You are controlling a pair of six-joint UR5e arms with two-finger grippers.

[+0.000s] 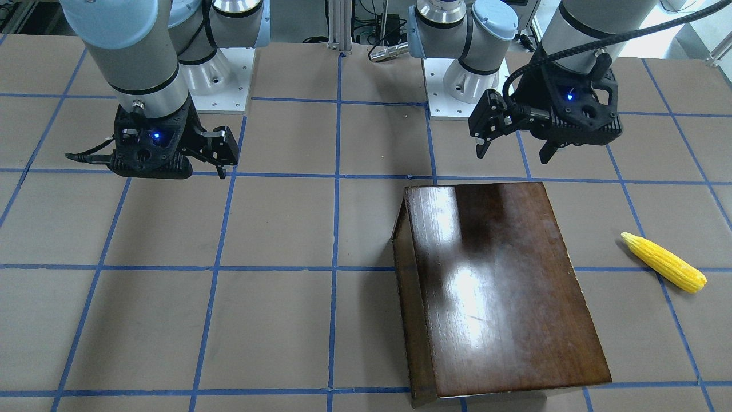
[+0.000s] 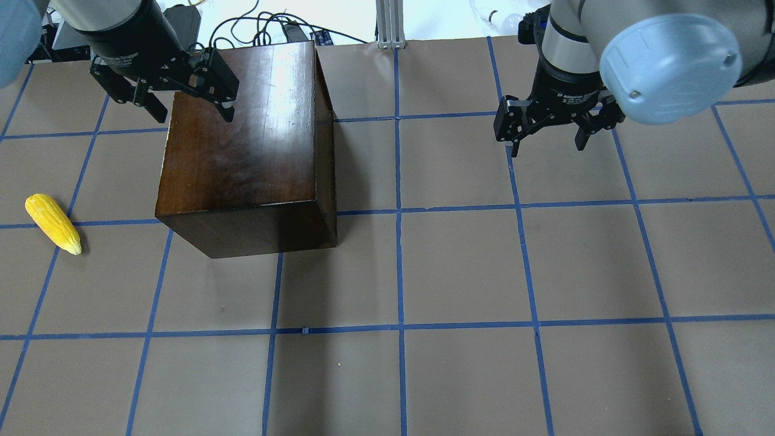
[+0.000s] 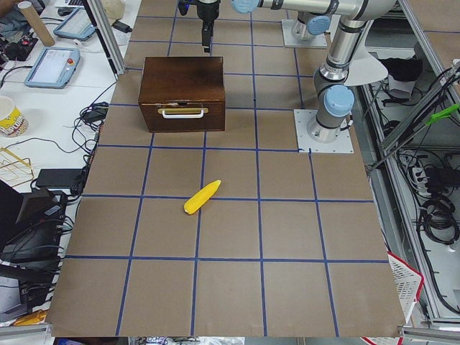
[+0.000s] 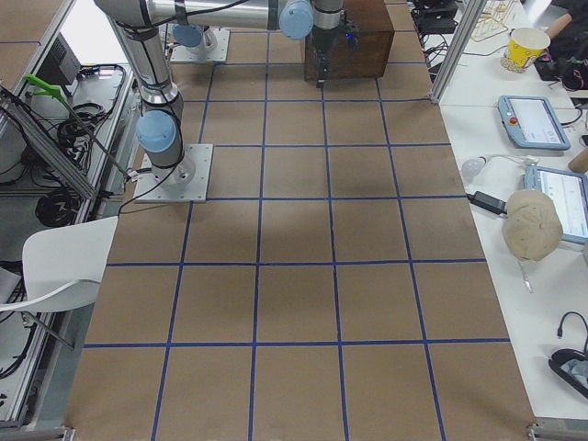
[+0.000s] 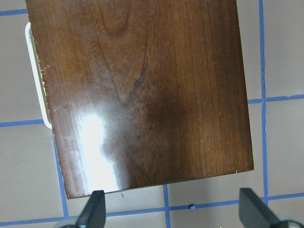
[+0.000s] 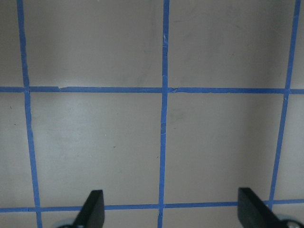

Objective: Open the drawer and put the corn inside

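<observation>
The glossy dark-brown box stands on the table's left half, and its drawer is shut flush, showing a white handle on the side facing the table's left end. Beyond that side, apart from the box, the yellow corn lies flat on the paper. My left gripper hovers open over the box's far edge, seen from the left wrist above the lid. Above bare table on the other half, my right gripper hangs open with nothing between its fingers.
Brown paper with a blue tape grid covers the table. Both arm bases are bolted at the robot's edge. Side benches hold tablets, a cup and cables, off the work surface.
</observation>
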